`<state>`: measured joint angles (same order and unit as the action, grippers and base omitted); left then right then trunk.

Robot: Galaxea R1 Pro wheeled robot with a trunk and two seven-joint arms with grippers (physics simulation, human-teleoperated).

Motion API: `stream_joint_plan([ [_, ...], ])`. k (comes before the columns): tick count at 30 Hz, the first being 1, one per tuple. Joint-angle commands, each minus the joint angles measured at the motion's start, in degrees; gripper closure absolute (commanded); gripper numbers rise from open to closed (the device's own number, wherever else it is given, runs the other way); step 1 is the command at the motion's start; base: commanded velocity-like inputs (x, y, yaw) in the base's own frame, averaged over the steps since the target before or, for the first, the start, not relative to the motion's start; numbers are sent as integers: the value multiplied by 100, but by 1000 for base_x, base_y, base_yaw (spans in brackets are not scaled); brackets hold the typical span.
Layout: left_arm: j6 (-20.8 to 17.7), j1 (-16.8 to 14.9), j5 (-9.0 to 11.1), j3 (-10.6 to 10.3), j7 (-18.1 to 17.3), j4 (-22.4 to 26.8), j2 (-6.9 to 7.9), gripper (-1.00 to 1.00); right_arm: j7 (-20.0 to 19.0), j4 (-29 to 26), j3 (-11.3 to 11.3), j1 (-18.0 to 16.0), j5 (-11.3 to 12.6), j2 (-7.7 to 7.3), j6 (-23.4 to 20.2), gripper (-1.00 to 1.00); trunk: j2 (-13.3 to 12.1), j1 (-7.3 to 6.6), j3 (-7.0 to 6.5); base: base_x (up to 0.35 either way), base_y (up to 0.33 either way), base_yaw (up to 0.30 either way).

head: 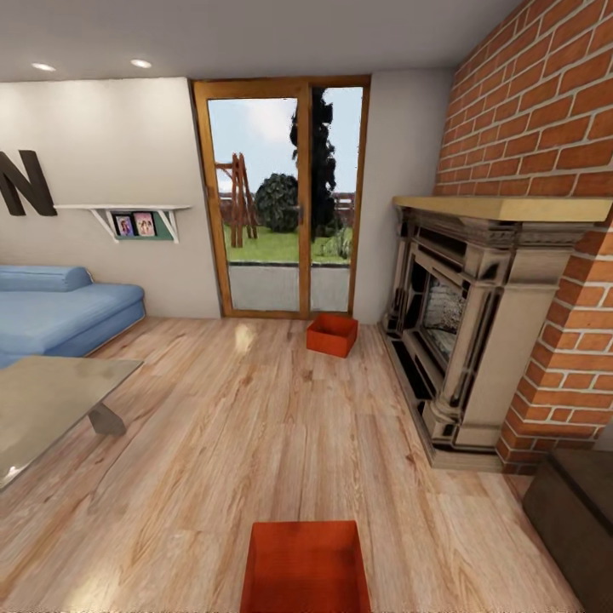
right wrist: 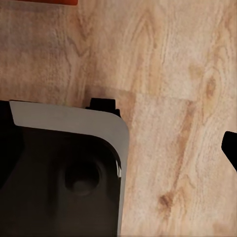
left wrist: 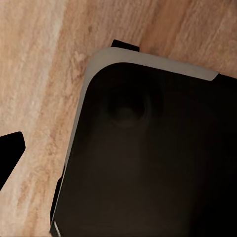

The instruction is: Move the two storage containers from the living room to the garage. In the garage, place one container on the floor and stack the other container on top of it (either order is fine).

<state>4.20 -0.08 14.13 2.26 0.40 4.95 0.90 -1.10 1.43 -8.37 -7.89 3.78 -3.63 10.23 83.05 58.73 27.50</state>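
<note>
Two orange-red storage containers stand on the light wood floor of the living room. The near container (head: 305, 566) lies right below me, open side up, and an orange strip of it (right wrist: 49, 2) shows in the right wrist view. The far container (head: 332, 334) sits by the wood-framed glass doors (head: 285, 200), left of the fireplace (head: 460, 323). In each wrist view one dark fingertip (left wrist: 11, 152) (right wrist: 231, 148) stands at the picture's edge, far from the middle, over bare planks beside my black base (left wrist: 148, 158). Nothing is held.
A blue sofa (head: 60, 311) and a grey low table (head: 47, 400) stand at the left. The brick fireplace wall (head: 553, 128) fills the right, with a dark brown block (head: 579, 511) in front. Wood floor (head: 255, 426) runs between the two containers.
</note>
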Motion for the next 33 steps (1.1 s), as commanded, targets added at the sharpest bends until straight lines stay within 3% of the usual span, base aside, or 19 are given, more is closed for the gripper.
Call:
stream_joint_plan([
  [1, 14, -1, 6, 20, 4, 4, -2, -100, -12, 15, -42, -8, 42, -1, 31, -100, 3, 0, 15, 0, 0, 0],
  [33, 11, 0, 7, 20, 4, 5, -2, -100, -8, 17, -42, -6, 22, -6, 36, -100, 3, 0, 310, 0, 0, 0],
])
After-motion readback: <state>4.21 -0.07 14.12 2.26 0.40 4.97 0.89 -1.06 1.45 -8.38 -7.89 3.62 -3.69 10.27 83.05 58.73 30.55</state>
